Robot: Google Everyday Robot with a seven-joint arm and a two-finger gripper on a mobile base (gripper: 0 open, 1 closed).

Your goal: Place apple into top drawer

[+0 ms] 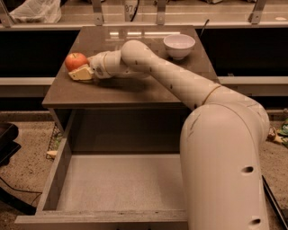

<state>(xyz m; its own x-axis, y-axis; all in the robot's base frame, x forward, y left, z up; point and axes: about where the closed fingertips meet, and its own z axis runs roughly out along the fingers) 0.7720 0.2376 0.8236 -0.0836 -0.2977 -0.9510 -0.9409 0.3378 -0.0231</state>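
Note:
The apple (74, 59), round and red-orange, sits on the glossy brown cabinet top (135, 90) near its left edge. My gripper (78, 68) is at the apple, with its beige tip lying low along the apple's near side; the far side of the gripper is hidden behind the apple. The arm reaches in from the lower right across the cabinet top. The top drawer (121, 184) is pulled wide open below the cabinet top, with a pale flat bottom and nothing in it.
A white bowl (179, 45) stands at the back right of the cabinet top. My large arm base (225, 170) covers the drawer's right side. A shelf rail runs behind the cabinet, and a plastic bag (33, 11) lies at the top left.

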